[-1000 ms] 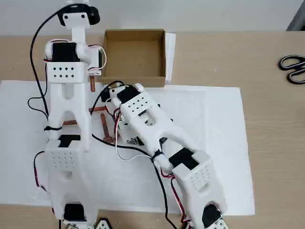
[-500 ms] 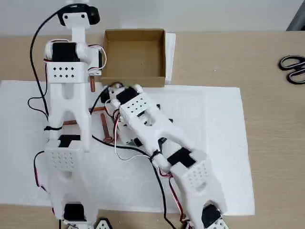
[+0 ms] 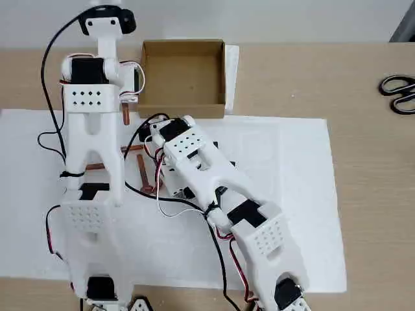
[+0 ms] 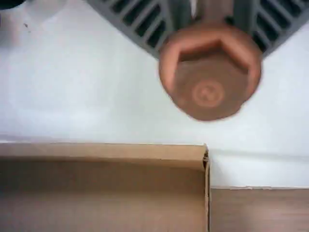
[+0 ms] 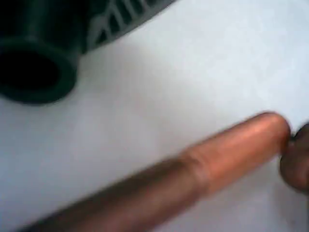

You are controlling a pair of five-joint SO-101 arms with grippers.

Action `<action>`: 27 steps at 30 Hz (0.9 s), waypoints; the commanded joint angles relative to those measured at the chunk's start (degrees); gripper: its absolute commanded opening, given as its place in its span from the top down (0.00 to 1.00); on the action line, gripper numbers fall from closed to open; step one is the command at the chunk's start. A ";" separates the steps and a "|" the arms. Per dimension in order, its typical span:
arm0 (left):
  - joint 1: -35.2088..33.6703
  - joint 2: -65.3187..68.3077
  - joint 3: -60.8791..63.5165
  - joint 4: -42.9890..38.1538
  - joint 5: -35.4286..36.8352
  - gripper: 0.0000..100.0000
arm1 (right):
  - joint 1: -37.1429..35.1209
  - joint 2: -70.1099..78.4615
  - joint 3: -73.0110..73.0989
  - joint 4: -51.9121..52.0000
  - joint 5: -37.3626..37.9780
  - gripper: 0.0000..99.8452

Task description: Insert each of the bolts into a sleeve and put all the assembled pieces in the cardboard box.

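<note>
left gripper [image 3: 126,107], just beside the box [image 3: 181,110] at its left wall, clenched on a copper bolt [image 4: 210,79]; the hexagonal head is seen end-on between the jaws, over the white sheet [image 3: 292,168]. right gripper [image 3: 154,129], just in front of the box's near wall, next to a dark sleeve [image 5: 34,72]; whether it grasps the sleeve cannot be told. a second bolt [image 5: 193,169] lies flat on the sheet near the sleeve. further bolts [image 3: 141,172] lie on the sheet in front of the box's left corner.
</note>
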 commanded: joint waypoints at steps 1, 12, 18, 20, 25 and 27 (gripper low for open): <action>0.09 -3.34 -1.89 0.79 -0.09 1.00 | 2.59 -0.04 -0.35 0.31 0.62 0.99; 0.26 -3.43 -2.24 0.79 -0.88 1.00 | 15.96 -13.05 -1.32 4.09 0.88 1.00; 0.09 -5.63 -1.89 0.88 -0.88 1.00 | 16.84 -18.86 -0.97 6.29 4.66 1.00; 0.09 -9.23 -0.66 0.88 -0.97 1.00 | 16.92 -19.47 -0.97 7.08 4.84 1.00; 0.09 -19.34 7.96 0.88 -1.05 1.00 | 16.92 -23.34 -0.97 7.34 4.92 1.00; 0.00 -23.82 13.49 0.88 -1.76 1.00 | 16.92 -25.89 -0.97 7.60 4.92 1.00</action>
